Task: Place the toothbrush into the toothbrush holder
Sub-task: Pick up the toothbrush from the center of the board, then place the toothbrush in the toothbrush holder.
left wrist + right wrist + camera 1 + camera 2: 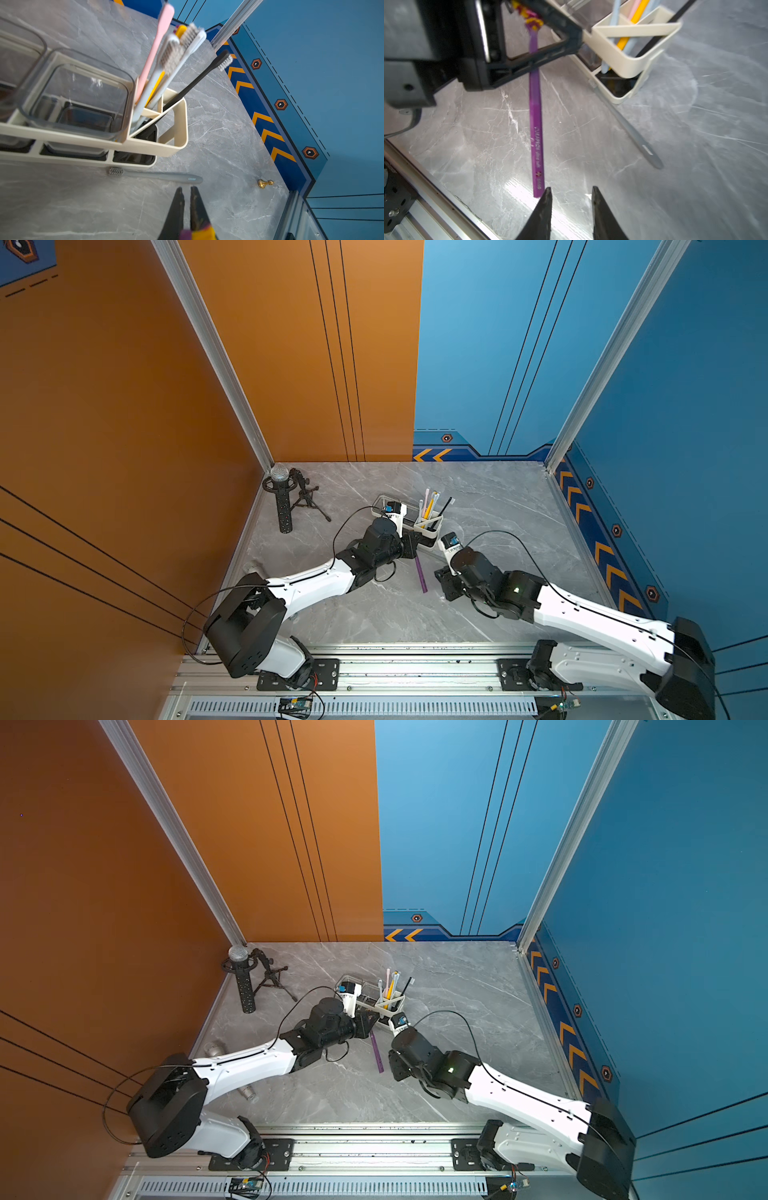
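Observation:
A purple toothbrush (pixel 535 124) with yellow-and-magenta bristles slants over the grey table in front of the toothbrush holder (pixel 633 60). My left gripper (pixel 187 188) is shut on its head end, and the bristles (pixel 197 232) show between the finger bases. My right gripper (pixel 571 189) is open, with the handle's tip just beside one fingertip (pixel 548 193) and nothing between the jaws. The white holder (pixel 432 539) has clear cups (pixel 79 93), and several toothbrushes (pixel 166 62) stand in its divided end. In both top views the purple toothbrush (pixel 420 574) (pixel 377 1054) lies between the two arms.
A grey toothbrush (pixel 162 176) lies flat on the table along the holder's base. A black microphone on a tripod (pixel 284 497) stands at the back left corner. A small gold pawn (pixel 265 183) sits near the blue wall. Metal rails edge the table front.

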{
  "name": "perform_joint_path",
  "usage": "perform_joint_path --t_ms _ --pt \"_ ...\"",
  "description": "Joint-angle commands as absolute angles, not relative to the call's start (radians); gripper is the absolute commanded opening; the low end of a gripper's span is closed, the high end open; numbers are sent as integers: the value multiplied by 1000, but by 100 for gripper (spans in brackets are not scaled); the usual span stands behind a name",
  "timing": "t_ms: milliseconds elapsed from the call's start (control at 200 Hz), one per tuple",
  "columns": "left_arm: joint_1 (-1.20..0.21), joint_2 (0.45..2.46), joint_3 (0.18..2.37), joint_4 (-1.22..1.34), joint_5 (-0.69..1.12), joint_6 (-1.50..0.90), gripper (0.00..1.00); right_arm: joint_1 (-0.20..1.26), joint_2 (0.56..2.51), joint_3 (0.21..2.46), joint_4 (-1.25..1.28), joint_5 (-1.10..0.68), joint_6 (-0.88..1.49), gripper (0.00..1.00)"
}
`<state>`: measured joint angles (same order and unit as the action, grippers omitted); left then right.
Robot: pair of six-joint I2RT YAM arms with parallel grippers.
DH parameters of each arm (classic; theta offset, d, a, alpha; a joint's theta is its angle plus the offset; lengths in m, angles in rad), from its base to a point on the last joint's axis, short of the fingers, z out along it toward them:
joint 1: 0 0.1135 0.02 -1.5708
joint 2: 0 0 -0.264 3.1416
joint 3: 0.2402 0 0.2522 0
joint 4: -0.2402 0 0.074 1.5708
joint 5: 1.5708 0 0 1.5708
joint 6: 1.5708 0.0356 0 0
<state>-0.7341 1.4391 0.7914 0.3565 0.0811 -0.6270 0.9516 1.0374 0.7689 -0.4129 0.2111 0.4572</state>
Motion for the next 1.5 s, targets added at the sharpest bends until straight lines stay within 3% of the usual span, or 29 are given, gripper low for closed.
perform_joint_path --t_ms 0,145,355,666,1131,1496 --pt "-744 1368 825 458 10 -467 0 912 931 738 -492 302 492 33" --pt "-775 1337 830 641 -84 -343 0 851 847 713 -544 323 498 34" --pt "-875 1452 922 873 -122 66 0 784 809 674 -551 320 497 35" --pt "-940 1706 1097 929 -265 367 0 724 779 668 -561 285 445 36" --pt "-915 1835 1131 940 -310 373 0 634 840 652 -545 183 405 36" --pt "-879 1904 1076 1006 -370 244 0 595 857 635 -529 151 399 40"
